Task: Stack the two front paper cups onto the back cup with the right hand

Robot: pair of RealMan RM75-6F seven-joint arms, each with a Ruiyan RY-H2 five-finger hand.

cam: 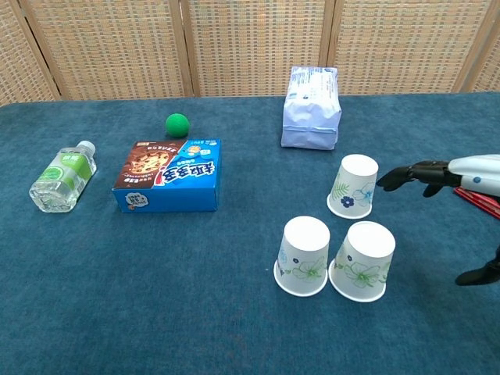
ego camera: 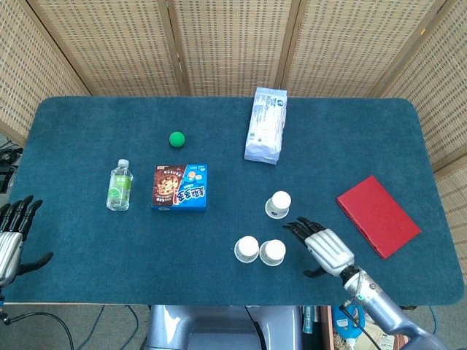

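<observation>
We've got our right hand [ego camera: 323,246] hovering open and empty, right of the two near cups [ego camera: 260,250], which sit upside down and touching. The far cup [ego camera: 279,203] stands alone just behind them.

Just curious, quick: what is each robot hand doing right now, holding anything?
Left hand: open, holding nothing, at the table's edge.
Right hand: open, fingers spread, holding nothing, near the cups.
</observation>
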